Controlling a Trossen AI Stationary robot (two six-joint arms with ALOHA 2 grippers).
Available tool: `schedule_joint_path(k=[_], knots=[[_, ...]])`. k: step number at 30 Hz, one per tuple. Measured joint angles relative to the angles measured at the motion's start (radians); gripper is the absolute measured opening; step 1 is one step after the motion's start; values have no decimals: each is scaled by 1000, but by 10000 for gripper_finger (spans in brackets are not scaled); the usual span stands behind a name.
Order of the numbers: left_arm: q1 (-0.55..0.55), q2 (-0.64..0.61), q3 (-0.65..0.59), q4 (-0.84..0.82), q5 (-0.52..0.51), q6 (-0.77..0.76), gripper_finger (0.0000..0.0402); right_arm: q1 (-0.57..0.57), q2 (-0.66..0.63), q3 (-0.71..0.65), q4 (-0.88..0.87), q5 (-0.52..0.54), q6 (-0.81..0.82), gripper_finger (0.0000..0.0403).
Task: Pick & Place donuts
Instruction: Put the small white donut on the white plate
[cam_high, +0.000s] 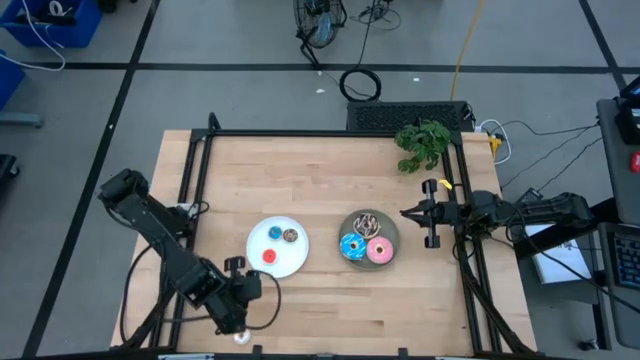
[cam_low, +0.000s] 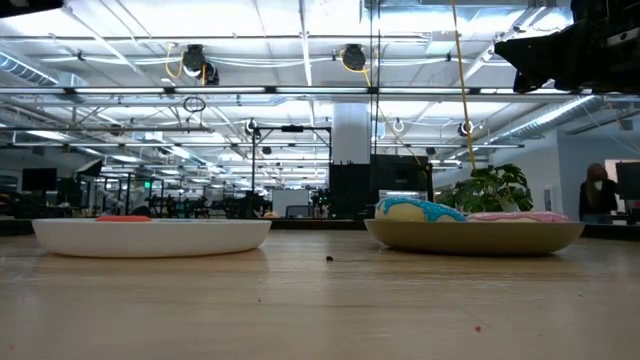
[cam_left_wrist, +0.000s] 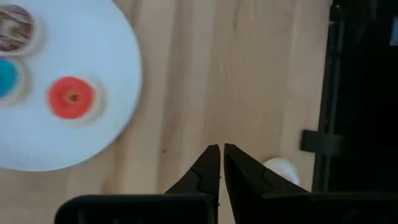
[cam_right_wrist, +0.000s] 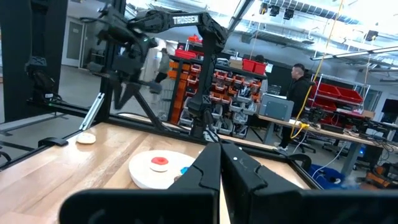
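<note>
Lying beside left end effector (cam_left_wrist: 221, 152): white donut (cam_left_wrist: 281, 169)

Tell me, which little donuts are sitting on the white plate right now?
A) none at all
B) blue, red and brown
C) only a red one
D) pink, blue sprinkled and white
B: the high view shows the white plate holding a tiny blue donut, a tiny brown donut and a tiny red donut; the larger donuts lie on the grey plate.

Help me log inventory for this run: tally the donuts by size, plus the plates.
Large donuts on the grey plate: 3 (blue sprinkled donut, pink donut, brown drizzled donut)
Tiny donuts: 4 (blue, brown, red on the white plate; white one at the table edge)
Plates: 2
Total: 9
</note>
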Motion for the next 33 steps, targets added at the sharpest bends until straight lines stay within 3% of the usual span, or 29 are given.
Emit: schedule_joint_path(k=[3,6,11,15,19,33], knots=[[-26,40,0,18,1,-58,17,0,0,0,-1,0,0,0],[-49,79,0,6,-2,-160,38,0,0,0,-1,0,0,0],[-88,162,0,24,-12,-243,133,0,0,0,4,0,0,0],[-117,220,0,113,70,-213,212,0,0,0,11,-2,0,0],[-133,245,0,113,108,-251,260,0,0,0,13,-3,7,0],[-173,302,0,161,99,-284,273,0,2,0,12,-4,19,0]])
